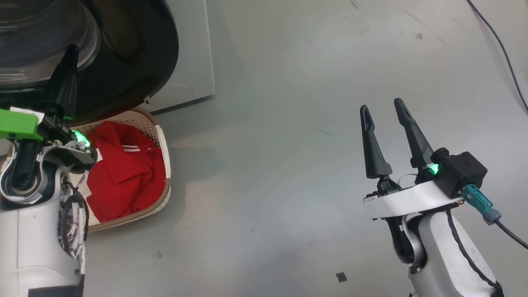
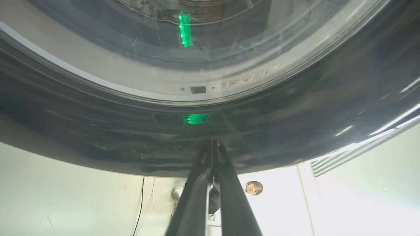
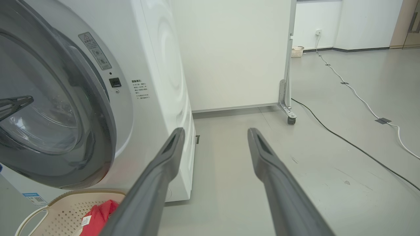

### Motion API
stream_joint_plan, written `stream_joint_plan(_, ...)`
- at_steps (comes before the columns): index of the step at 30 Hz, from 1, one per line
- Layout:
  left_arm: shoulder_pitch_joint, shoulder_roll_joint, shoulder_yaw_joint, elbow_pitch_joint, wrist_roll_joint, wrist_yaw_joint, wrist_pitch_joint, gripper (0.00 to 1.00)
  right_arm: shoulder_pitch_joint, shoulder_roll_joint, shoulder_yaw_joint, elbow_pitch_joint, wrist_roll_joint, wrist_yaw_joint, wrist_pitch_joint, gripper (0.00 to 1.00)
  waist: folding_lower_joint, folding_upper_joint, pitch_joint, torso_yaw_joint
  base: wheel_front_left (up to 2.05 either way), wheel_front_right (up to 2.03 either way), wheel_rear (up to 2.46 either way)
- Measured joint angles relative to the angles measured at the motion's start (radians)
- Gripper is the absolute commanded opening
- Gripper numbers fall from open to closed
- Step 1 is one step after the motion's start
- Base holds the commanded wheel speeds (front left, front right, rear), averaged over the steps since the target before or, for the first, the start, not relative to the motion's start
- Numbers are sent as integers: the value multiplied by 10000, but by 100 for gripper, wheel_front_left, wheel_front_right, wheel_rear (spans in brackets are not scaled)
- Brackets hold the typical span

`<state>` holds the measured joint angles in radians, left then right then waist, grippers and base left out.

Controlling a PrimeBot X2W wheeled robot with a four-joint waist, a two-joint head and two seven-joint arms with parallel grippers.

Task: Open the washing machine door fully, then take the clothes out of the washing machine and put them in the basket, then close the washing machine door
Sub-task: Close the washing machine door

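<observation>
– Red clothes point(image 1: 123, 173), where are they now?
– In the basket point(image 1: 163, 140), heaped up; one piece shows white stripes. The basket sits on the floor point(image 1: 288, 165) right at the foot of the washing machine point(image 3: 157, 65), under the door point(image 1: 136, 62).
– And the door?
– Swung partway across the front of the washing machine, not flush. From my right wrist I see a small dark square point(image 3: 115, 82) on the white front just past the door's edge. How wide the gap is I cannot tell.
– What is your left gripper point(image 2: 212, 146) doing?
– Its two fingers are pressed together with nothing between them. Their tips are in the air in front of the door's glossy black rim, on the side turned away from the washing machine. A green glow point(image 2: 195, 118) reflects in the rim just beside the tips.
– Your right one?
– My right gripper point(image 1: 381, 105) is spread wide and holds nothing. It hangs over the floor, well off to the right of the washing machine and well apart from the basket, fingers pointing past its right side.
– Anyone about?
– A person point(image 2: 252, 187) shows far off, beyond the edge of the washing machine's door, in my left wrist view.
</observation>
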<state>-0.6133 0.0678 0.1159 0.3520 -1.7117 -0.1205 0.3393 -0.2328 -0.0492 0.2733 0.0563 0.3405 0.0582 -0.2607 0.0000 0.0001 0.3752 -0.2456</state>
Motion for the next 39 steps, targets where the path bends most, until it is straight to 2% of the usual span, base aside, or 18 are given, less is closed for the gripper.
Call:
stream_joint_plan(14,2565,-345,477,-2307,-510,0,115,0,331,0,-161,324,-328,15,0,100,0,-1,-733,653,0,0,0)
stream_joint_plan(22,4072,-405,282,-3346,-673,0,94,0,873,2,-435,690,-548,17,2,100,0,0,-1239,1079,0,0,0)
stream_joint_plan(23,4240,-405,215,-3413,-662,0,48,13,941,2,-466,708,-573,17,2,100,0,0,-1295,1131,0,0,0)
stream_joint_plan(24,4417,-407,169,-3494,-656,0,-10,13,1012,2,-487,731,-614,17,2,100,0,0,-1351,1186,0,0,0)
stream_joint_plan(27,4845,-395,-6,-3735,-752,0,-165,42,1176,2,-552,786,-652,17,2,100,0,0,-1514,1348,0,0,0)
stream_joint_plan(28,4974,-393,-96,-3808,-830,0,-238,48,1221,2,-560,811,-713,17,2,100,0,0,-1566,1400,0,0,0)
stream_joint_plan(29,5108,-393,-184,-3902,-903,0,-288,65,1244,2,-562,826,-734,19,2,100,0,0,-1618,1451,0,0,0)
stream_joint_plan(30,5232,-397,-234,-3983,-951,0,-387,88,1254,2,-556,836,-775,19,2,100,0,0,-1669,1497,0,0,0)
stream_joint_plan(31,5361,-393,-242,-4048,-953,0,-487,100,1256,4,-552,846,-800,21,2,100,0,-1,-1720,1536,0,0,0)
stream_joint_plan(35,5825,-364,-443,-4217,-865,0,-869,100,1377,6,-614,867,-803,21,2,100,0,-1,-1926,1657,0,0,0)
stream_joint_plan(39,6082,-360,-625,-4529,-31,0,-1223,100,1472,6,-662,884,-803,21,2,100,0,0,-2113,1774,0,0,0)
